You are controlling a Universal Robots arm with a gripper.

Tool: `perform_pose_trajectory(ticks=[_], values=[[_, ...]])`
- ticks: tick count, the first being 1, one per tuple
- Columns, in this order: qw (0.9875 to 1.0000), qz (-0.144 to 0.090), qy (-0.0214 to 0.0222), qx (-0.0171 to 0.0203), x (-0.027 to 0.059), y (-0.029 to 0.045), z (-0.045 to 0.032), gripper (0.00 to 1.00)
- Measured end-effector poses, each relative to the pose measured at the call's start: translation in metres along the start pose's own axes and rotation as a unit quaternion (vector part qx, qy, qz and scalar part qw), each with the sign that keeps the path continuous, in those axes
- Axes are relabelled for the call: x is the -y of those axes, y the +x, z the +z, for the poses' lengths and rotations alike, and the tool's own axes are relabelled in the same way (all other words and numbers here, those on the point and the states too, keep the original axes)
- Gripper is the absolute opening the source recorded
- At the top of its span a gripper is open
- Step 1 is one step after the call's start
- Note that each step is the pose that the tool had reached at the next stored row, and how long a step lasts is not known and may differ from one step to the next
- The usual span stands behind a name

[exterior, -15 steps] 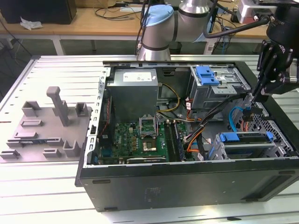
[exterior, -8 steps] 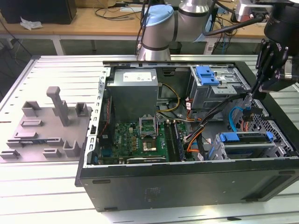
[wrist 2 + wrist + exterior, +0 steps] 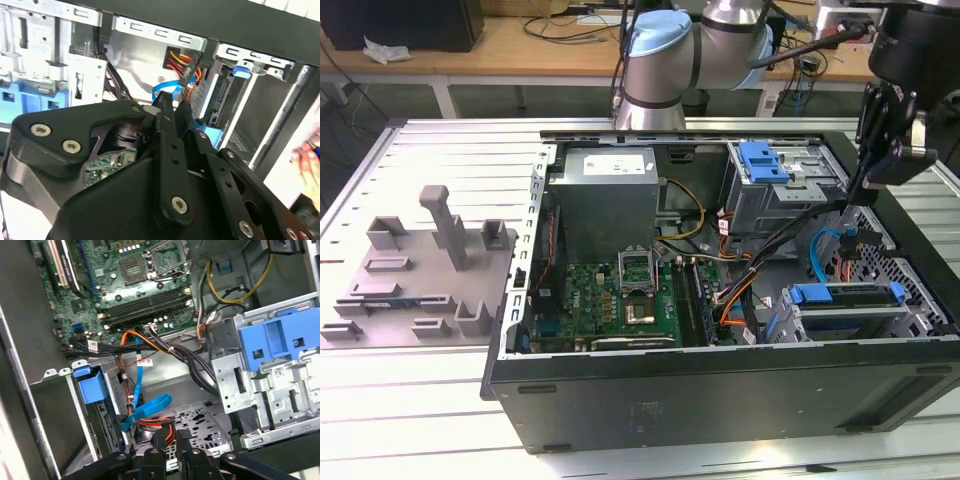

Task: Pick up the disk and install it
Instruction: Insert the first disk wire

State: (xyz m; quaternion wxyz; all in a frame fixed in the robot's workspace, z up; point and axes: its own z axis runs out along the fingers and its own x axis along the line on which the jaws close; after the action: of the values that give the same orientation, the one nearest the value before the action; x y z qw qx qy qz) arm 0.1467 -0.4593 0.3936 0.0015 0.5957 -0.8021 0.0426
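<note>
- pincer (image 3: 851, 193) fingers nearly together, most likely gripping something
- disk (image 3: 845, 303) lies well below it, untouched
- risk: blue cable (image 3: 150, 407) just under the tips, going down could snag it

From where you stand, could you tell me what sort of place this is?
Probably a robotics lab bench: an open computer case on a slotted metal table, with cable-strewn desks behind.
</note>
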Motion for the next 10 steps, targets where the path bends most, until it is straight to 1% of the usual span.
perform_pose_trajectory(ticks=[1,2,3,4,8,10], values=[[0.9998,-0.002,-0.0015,-0.0214,-0.0011,-0.0055,-0.0003,0.24],[0.9994,-0.002,-0.0029,-0.0343,-0.0016,-0.0112,-0.0007,0.24],[0.9991,-0.003,-0.0039,-0.0415,-0.0011,-0.0162,-0.0009,0.24],[0.999,-0.003,-0.0042,-0.045,-0.0002,-0.0187,-0.0009,0.24],[0.9987,-0.001,-0.0059,-0.0514,0.0028,-0.0276,0.0023,0.24],[0.9986,0.0,-0.0067,-0.0532,0.0041,-0.0314,0.0037,0.25]])
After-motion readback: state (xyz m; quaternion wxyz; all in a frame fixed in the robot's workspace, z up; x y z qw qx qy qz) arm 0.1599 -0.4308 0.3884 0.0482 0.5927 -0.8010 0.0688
